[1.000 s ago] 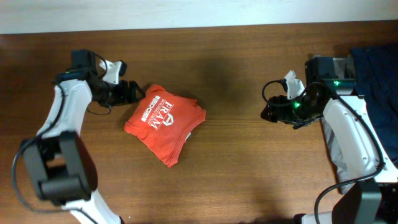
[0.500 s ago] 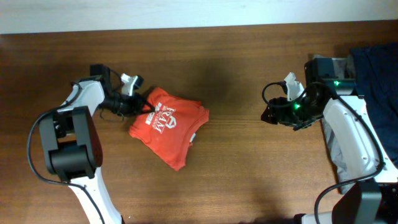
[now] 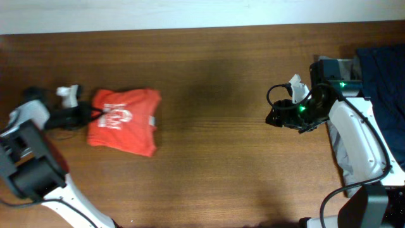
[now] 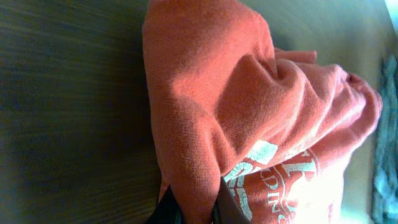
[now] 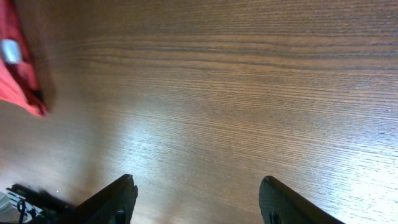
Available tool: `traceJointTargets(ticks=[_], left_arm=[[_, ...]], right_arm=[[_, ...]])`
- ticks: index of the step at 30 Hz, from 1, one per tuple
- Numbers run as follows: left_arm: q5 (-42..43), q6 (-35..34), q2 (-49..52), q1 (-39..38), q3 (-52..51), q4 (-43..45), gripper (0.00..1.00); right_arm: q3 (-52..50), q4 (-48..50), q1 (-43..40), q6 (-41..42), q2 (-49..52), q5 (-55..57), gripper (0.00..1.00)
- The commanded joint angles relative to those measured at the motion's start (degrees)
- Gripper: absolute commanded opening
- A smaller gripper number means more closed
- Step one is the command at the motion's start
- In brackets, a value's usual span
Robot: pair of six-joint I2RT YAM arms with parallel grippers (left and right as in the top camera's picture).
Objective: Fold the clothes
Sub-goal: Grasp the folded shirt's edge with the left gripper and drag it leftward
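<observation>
The clothes, an orange-red T-shirt (image 3: 123,120) with white print, lie in a folded bundle at the left of the table. My left gripper (image 3: 90,114) is shut on the bundle's left edge; in the left wrist view a fold of the T-shirt (image 4: 249,106) is pinched between the two dark fingers (image 4: 166,208). My right gripper (image 3: 274,115) hovers over bare wood at the right, open with nothing between its fingers (image 5: 115,198). A corner of the T-shirt (image 5: 18,74) shows at the far left of the right wrist view.
Dark blue cloth (image 3: 385,69) lies at the table's far right edge behind the right arm. Brown wood (image 3: 209,145) stretches between the two arms. A white wall edge runs along the top.
My left gripper closed on the T-shirt's edge and dragged the bundle leftward across the table. The right arm stayed put.
</observation>
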Motion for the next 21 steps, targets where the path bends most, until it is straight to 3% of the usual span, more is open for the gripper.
traceJointTargets(ticks=[1,11,18,19,20,21], left_arm=[[-3.13,2.27,0.76,4.28,0.24,4.09,0.00],[-12.31,3.63,0.76,5.70,0.79,15.21,0.04],[-19.15,1.95,0.76,6.34,5.18,14.93,0.07],[-19.17,1.70,0.76,6.51,6.03,14.47,0.14],[-19.12,1.03,0.76,6.67,6.88,14.01,0.31],[-19.06,0.02,0.76,6.71,8.13,13.31,0.61]], right_arm=[[0.66,0.02,-0.33,-0.57,-0.92,-0.31,0.68],[0.66,1.05,-0.33,-0.59,-0.92,-0.33,0.68],[0.66,2.34,-0.33,-0.57,-0.92,-0.39,0.68],[0.66,2.34,-0.33,-0.57,-0.92,-0.46,0.68],[0.66,2.34,-0.33,-0.57,-0.92,-0.52,0.68],[0.66,2.34,-0.33,-0.59,-0.92,-0.52,0.68]])
